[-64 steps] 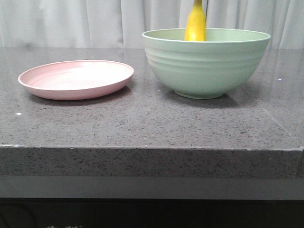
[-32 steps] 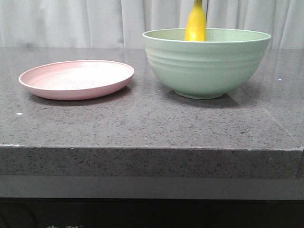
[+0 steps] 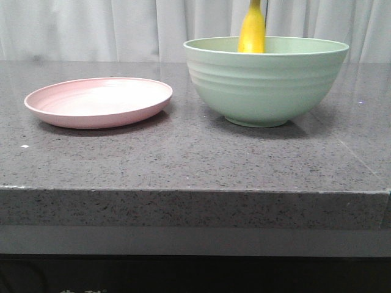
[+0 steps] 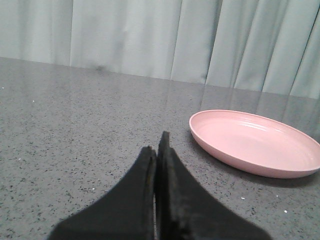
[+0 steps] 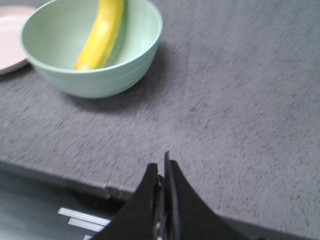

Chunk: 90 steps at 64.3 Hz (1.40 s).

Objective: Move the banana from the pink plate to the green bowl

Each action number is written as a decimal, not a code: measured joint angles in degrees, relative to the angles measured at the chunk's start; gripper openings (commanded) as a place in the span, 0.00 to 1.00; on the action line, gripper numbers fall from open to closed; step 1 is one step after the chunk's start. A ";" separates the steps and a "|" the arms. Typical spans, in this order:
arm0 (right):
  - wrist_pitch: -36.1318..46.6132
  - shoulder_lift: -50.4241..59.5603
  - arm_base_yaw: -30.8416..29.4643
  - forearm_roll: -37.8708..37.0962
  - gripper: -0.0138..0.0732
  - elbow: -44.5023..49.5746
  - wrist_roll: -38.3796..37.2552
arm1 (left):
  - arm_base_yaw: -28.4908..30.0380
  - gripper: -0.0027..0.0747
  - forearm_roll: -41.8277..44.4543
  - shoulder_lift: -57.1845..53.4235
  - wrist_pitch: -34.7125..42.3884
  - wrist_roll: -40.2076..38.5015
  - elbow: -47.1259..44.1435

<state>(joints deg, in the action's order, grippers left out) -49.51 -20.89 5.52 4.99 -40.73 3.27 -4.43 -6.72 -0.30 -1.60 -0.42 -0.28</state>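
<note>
A staged kitchen-like test bench: a thick speckled grey stone counter (image 3: 183, 165) (polished, catching reflections) backed wholly by pleated white curtains (image 3: 91, 27) instead of walls.

A thick worktop (image 3: 183, 165) of dark grey speckled stone runs across the room, with a square front edge. Two dishes sit directly on it, near each other but apart: the pink plate (image 3: 98, 101) to the left and the green bowl (image 3: 266, 82) to the right, the bowl resting on its small base.
</note>
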 measured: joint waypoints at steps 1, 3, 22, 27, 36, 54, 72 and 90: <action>1.95 1.13 -0.18 0.00 0.08 1.79 0.00 | 0.00 0.01 0.00 0.00 0.00 0.00 0.00; 4.81 2.69 -0.47 -0.15 0.08 4.29 0.00 | 0.00 0.01 0.00 0.00 0.00 0.00 0.00; 34.53 19.36 -1.11 0.66 0.08 33.46 0.00 | 0.00 0.01 0.00 0.00 0.00 0.00 0.00; 39.79 21.16 -1.50 1.73 0.08 39.09 0.00 | 0.00 0.01 0.00 0.00 0.00 0.00 0.00; 43.23 21.42 -1.96 2.24 0.08 42.26 0.00 | 0.00 0.01 0.00 0.00 0.00 0.00 0.00; 44.25 21.42 -2.10 2.47 0.08 42.36 0.00 | 0.00 0.01 0.00 0.00 0.00 -0.10 0.00; 44.25 21.42 -3.00 2.47 0.08 42.36 0.00 | 0.00 0.01 0.00 0.00 0.00 -0.10 0.00; 44.25 21.42 -3.00 2.47 0.08 42.36 0.00 | 0.00 0.01 0.00 0.00 0.00 -0.10 0.00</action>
<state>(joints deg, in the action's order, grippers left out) -5.27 0.54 2.52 7.46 1.63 3.27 -4.43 -6.72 -0.30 -1.60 -0.52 -0.28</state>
